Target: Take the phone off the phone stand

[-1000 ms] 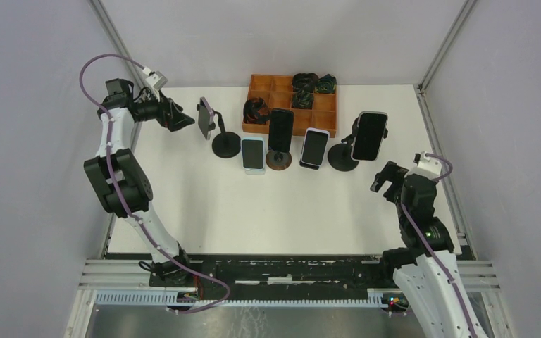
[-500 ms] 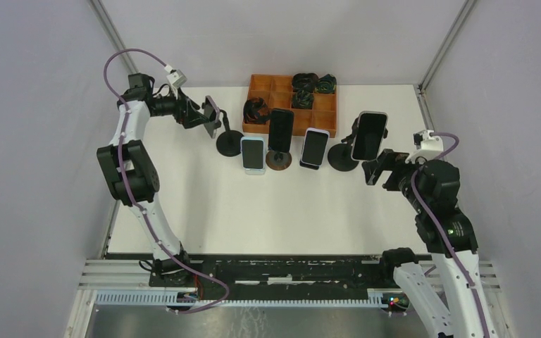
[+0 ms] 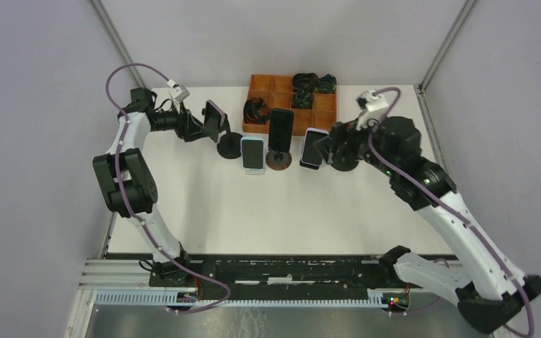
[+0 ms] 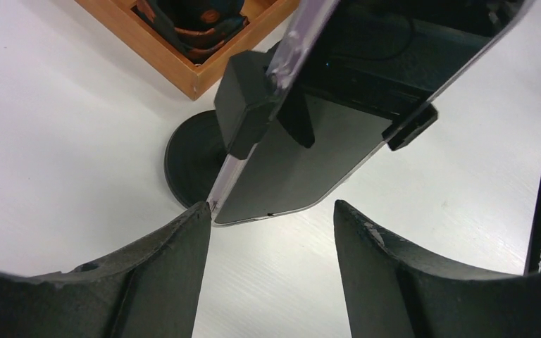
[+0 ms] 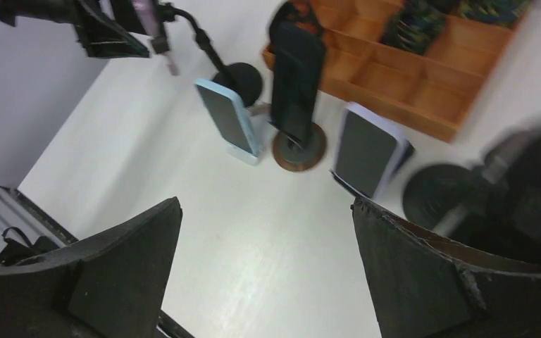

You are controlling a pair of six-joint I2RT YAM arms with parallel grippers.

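Note:
A lavender-edged phone [image 3: 215, 118] sits tilted in the clamp of a black stand [image 3: 228, 146] at the back left. In the left wrist view the phone [image 4: 303, 162] hangs just beyond my open left gripper [image 4: 271, 211]. Its lower corner touches the left fingertip [image 4: 201, 211]. The stand's base [image 4: 187, 162] lies behind. My left gripper [image 3: 199, 128] is beside that phone. My right gripper [image 3: 326, 149] is open and empty over the right black stand [image 3: 343, 160]. The arm hides the stand's phone. In the right wrist view the right gripper [image 5: 265, 204] hovers above bare table.
An orange tray [image 3: 260, 86] with rolled-up cloths stands at the back. In front are a light-blue phone [image 3: 253, 153], a black phone on a round brown stand [image 3: 280, 130] and a white phone [image 3: 313, 146]. The right wrist view shows them too.
My left gripper has moved right, up to the left phone. My right arm has swung up and left over the right stand and now covers its phone.

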